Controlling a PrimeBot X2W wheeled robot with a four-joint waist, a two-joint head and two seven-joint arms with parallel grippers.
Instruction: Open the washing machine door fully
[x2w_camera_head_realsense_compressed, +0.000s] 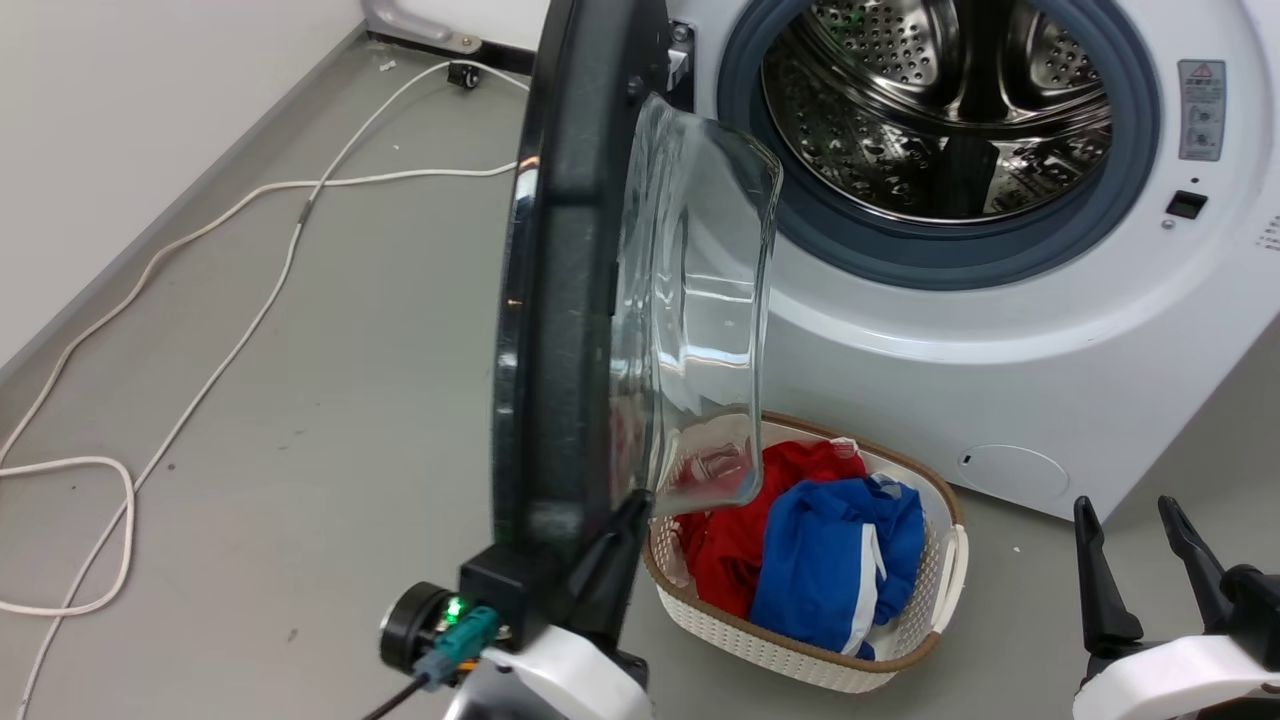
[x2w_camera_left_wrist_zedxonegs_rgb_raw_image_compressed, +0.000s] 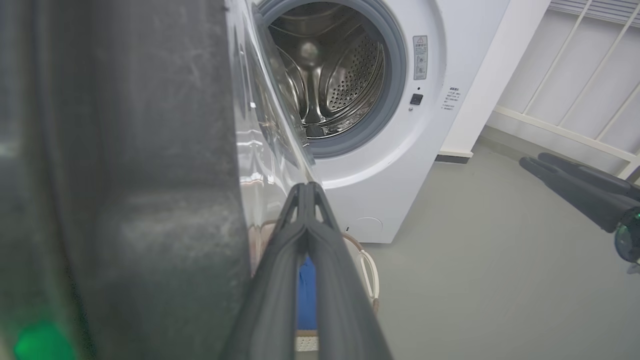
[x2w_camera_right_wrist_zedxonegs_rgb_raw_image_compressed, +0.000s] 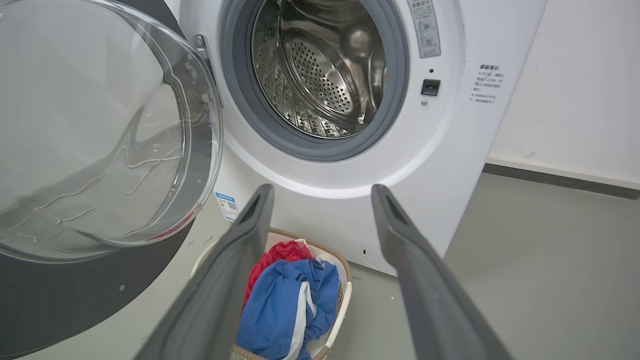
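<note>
My left gripper (x2w_camera_left_wrist_zedxonegs_rgb_raw_image_compressed: 307, 189) has its two fingers pressed together with nothing between them. They lie along the inner face of the door (x2w_camera_head_realsense_compressed: 560, 300) at its lower edge, just beside the glass bowl (x2w_camera_head_realsense_compressed: 700, 300); I cannot tell whether they touch it. The door stands out from the machine (x2w_camera_head_realsense_compressed: 1000, 380), edge-on to me, and leaves the drum (x2w_camera_head_realsense_compressed: 940, 100) uncovered beyond my fingertips. Below the bowl, near these fingers, a basket (x2w_camera_head_realsense_compressed: 800, 665) on the floor holds red and blue clothes.

My right gripper (x2w_camera_head_realsense_compressed: 1140, 560) hangs well off to the right, fingers apart and holding nothing, pointing at the machine's front.

Right of the drum a grey sticker (x2w_camera_head_realsense_compressed: 1200, 110) bears a red warning triangle; its writing is too small to read. A blue-and-white label (x2w_camera_right_wrist_zedxonegs_rgb_raw_image_compressed: 227, 205) with a square code sits low on the machine by the door, and the small print on the machine's right edge is also unreadable.
</note>
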